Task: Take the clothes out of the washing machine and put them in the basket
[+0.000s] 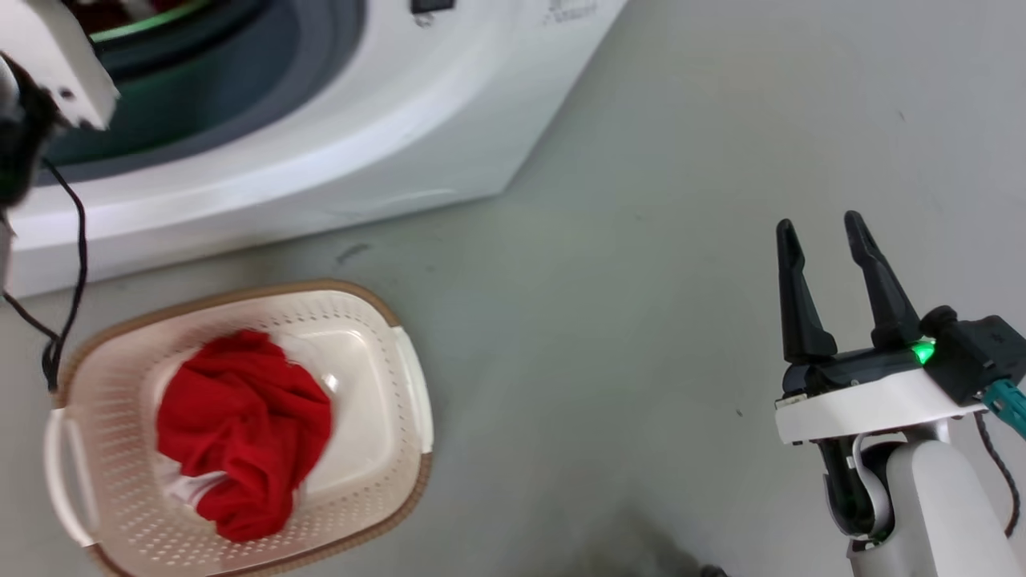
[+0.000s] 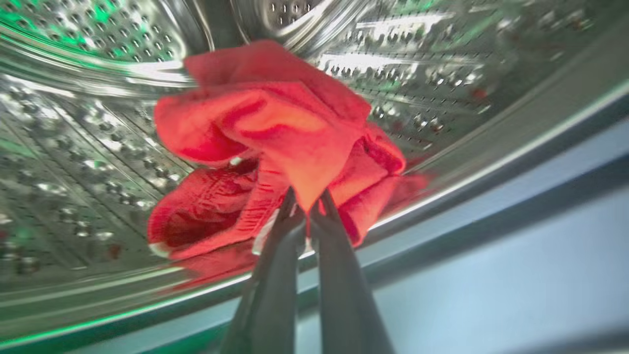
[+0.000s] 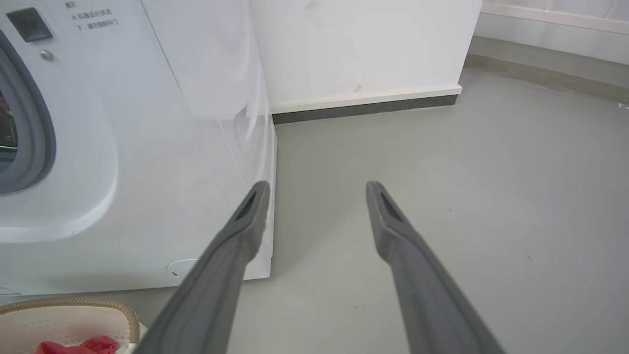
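Observation:
Inside the steel drum of the washing machine [image 1: 385, 120], my left gripper [image 2: 308, 201] is shut on a fold of red clothes [image 2: 275, 142], with more red fabric bunched behind it near the drum's lip. A white forearm reaches into the porthole at the head view's top left. On the floor in front of the machine stands the basket [image 1: 120, 433], holding a crumpled red garment [image 1: 244, 433] with white trim. Over bare floor at the right, my right gripper [image 1: 822, 232] is open and holds nothing. Its fingers [image 3: 245, 221] point past the washing machine [image 3: 147, 147].
A black cable [image 1: 76, 240] hangs from my left arm down to the basket's far rim. Grey floor stretches to the right of the machine. A white wall with a dark skirting [image 3: 363, 108] stands behind it.

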